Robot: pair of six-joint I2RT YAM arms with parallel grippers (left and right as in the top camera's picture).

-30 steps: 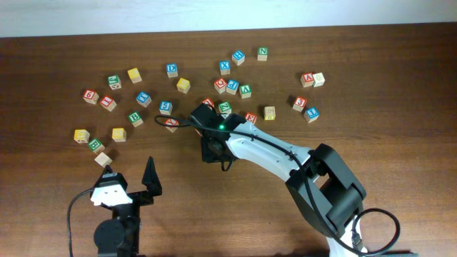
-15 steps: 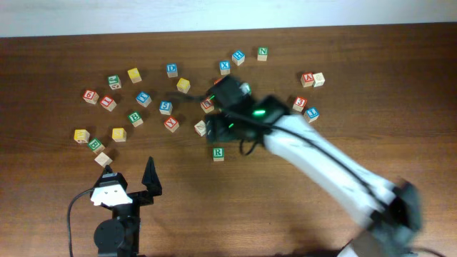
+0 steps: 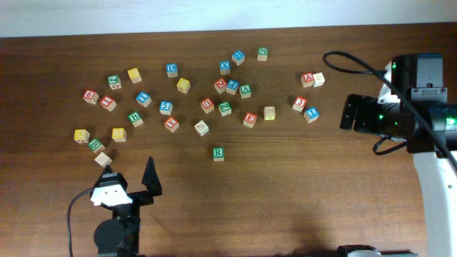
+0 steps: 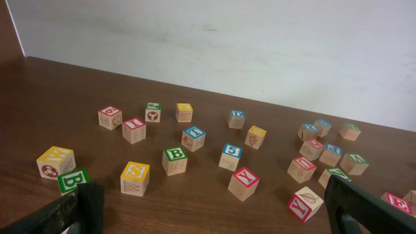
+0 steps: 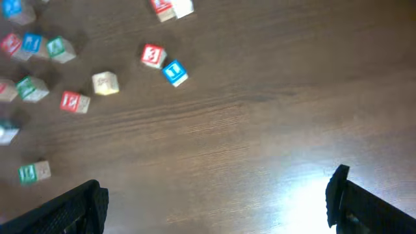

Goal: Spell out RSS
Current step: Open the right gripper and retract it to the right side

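A green R block (image 3: 218,153) stands alone on the brown table (image 3: 285,193), in front of the scattered letter blocks; the right wrist view shows the R block (image 5: 31,171) at the far left. I cannot read for certain which blocks carry an S; a blue block (image 3: 166,107) with a 5-like mark lies in the scatter. My right gripper (image 3: 348,113) hangs open at the table's right side, far from the R block, nothing between its fingers (image 5: 348,198). My left gripper (image 3: 129,175) rests open at the front left, empty.
Several red, blue, green and yellow letter blocks (image 3: 225,86) spread across the table's far half. A plain wooden block (image 4: 244,183) and a yellow block (image 4: 134,177) lie nearest the left gripper. A red block (image 5: 153,55) and a blue one (image 5: 174,73) sit ahead of the right gripper.
The right gripper opened, left the R block standing in the middle, and its arm swung back to the right side. The left arm has not moved.
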